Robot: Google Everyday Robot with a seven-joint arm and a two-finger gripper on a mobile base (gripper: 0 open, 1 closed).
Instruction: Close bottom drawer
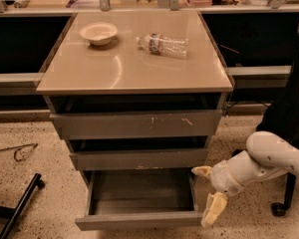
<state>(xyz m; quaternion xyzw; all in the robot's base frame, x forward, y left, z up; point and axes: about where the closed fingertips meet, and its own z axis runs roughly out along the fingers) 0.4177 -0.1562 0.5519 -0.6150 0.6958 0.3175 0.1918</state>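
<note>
The bottom drawer (139, 220) is the lowest of three grey drawers in the tan-topped cabinet (134, 73). It is pulled far out, a shallow empty grey box with a plain front. My gripper (208, 192) hangs at the drawer's right front corner, just right of its side wall. The cream fingers (213, 209) stand apart, one high near the middle drawer's level, one low by the drawer front. They hold nothing. The white arm (269, 158) reaches in from the right.
The middle drawer (139, 158) and scratched top drawer (137, 124) stick out slightly. A white bowl (98, 33) and a lying plastic bottle (162, 44) are on the cabinet top. A black chair (289, 123) stands right; a black bar (20, 203) lies left.
</note>
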